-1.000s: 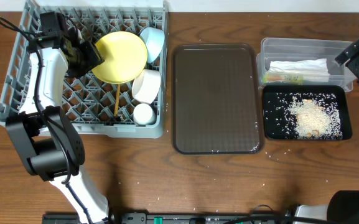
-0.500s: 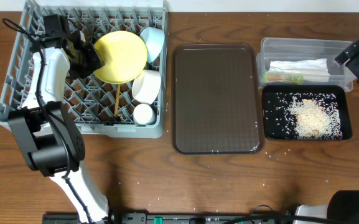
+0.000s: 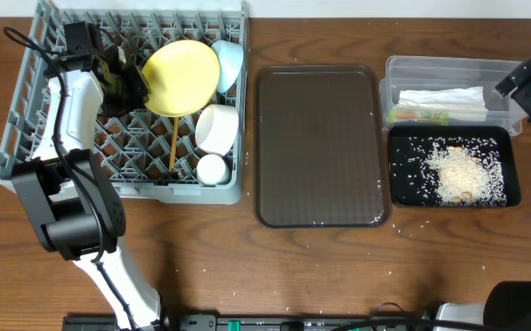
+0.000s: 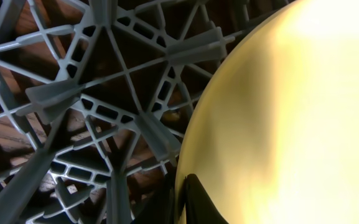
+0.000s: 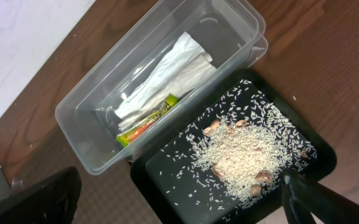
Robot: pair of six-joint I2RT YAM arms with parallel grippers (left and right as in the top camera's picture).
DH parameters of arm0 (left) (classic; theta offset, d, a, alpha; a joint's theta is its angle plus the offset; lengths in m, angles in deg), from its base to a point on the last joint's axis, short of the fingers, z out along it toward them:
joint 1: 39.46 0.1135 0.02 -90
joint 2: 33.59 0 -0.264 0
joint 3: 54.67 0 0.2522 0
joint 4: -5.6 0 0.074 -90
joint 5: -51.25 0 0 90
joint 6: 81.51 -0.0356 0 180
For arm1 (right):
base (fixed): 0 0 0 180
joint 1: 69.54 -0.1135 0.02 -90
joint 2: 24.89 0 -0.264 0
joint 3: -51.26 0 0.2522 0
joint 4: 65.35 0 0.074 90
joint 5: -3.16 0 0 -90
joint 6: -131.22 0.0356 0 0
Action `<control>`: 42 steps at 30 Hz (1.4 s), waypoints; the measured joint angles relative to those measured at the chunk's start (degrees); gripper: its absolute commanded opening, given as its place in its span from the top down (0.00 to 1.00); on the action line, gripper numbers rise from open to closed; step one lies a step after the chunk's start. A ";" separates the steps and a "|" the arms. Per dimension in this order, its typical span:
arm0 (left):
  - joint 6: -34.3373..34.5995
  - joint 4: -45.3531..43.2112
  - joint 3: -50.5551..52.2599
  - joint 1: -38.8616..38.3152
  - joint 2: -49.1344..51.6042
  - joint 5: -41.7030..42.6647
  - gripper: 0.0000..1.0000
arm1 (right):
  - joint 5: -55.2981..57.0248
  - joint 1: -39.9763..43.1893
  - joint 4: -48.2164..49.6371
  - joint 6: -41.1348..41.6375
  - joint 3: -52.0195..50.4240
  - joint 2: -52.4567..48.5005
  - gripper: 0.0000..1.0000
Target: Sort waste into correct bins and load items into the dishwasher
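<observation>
Yellow plate (image 3: 180, 78) tilted among rack (image 3: 182, 190) pegs, left claw (image 4: 180, 198) pinching its rim, right claw (image 5: 179, 204) spread wide

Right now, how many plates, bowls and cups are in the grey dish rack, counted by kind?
Plates: 1, the yellow plate
Bowls: 2, the white bowl and the light-blue bowl
Cups: 1, the small white cup
Total: 4 in the dish rack
</observation>
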 measured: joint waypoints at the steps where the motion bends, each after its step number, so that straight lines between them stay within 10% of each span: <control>1: -0.02 0.00 0.00 0.00 0.00 0.00 0.93 | 0.00 0.00 0.00 0.00 0.00 0.00 0.01; 23: -5.79 0.50 0.04 -0.96 -14.05 -12.83 0.93 | 0.00 0.00 -0.02 0.00 0.00 0.00 0.01; 42: -12.11 2.16 0.04 -17.70 -13.14 -16.96 0.92 | 0.00 0.00 0.00 0.00 0.00 -0.02 0.01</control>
